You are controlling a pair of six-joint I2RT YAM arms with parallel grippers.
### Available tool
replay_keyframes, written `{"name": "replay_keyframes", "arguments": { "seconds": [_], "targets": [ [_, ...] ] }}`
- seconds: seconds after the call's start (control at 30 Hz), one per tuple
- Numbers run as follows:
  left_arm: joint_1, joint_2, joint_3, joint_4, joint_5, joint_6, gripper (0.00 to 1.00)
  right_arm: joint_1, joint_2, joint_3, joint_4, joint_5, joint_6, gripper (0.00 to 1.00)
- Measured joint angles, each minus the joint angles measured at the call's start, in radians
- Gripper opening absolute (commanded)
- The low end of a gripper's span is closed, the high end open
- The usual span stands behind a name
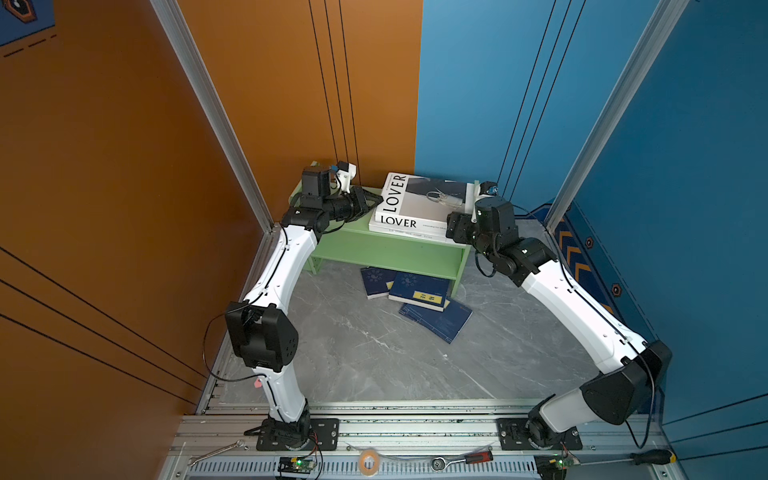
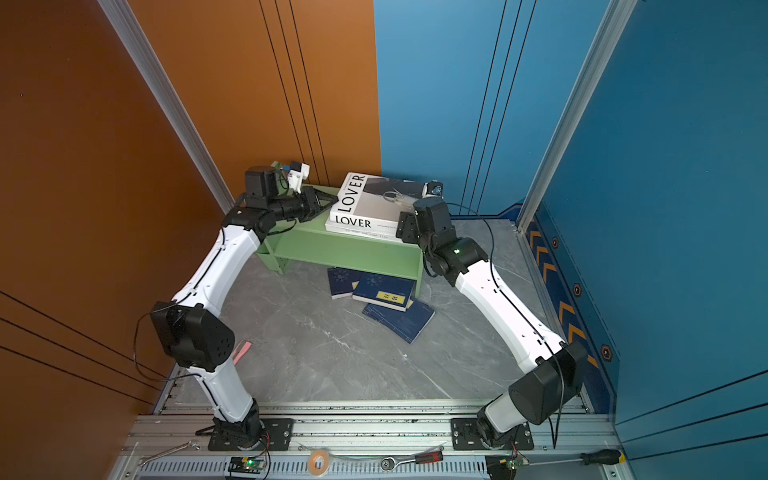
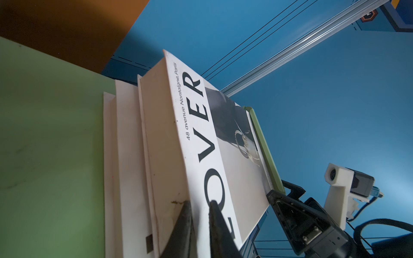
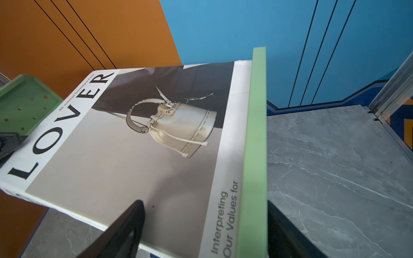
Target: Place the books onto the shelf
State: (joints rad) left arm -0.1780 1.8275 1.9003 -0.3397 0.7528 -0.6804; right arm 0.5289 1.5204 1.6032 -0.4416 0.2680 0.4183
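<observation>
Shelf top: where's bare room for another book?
Bare green strip between the LOVER book and the shelf's peg-holed end, shared with the left gripper. Lower tier looks bare. Crowded: navy books on the tabletop in front.

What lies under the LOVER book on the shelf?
A second white book lies under the LOVER book, on the shelf. Only its edges show; its cover is hidden.
</observation>
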Motion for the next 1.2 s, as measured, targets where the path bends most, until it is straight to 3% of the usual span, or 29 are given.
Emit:
{"name": "replay_keyframes", "arguments": {
  "seconds": [0.33,0.73,1.2],
  "targets": [
    [0.0,0.0,-0.002,0.011,0.0,-0.031,0.0,-0.006,-0.001,0.0,0.0,-0.006,0.001,0.83],
    [0.001,-0.001,-0.008,0.025,0.011,-0.026,0.0,-0.018,-0.013,-0.017,0.015,-0.023,0.005,0.84],
    [0.043,-0.004,-0.07,0.216,0.187,-0.175,0.0,-0.07,-0.077,-0.094,0.061,-0.18,0.017,0.97]
  ]
}}
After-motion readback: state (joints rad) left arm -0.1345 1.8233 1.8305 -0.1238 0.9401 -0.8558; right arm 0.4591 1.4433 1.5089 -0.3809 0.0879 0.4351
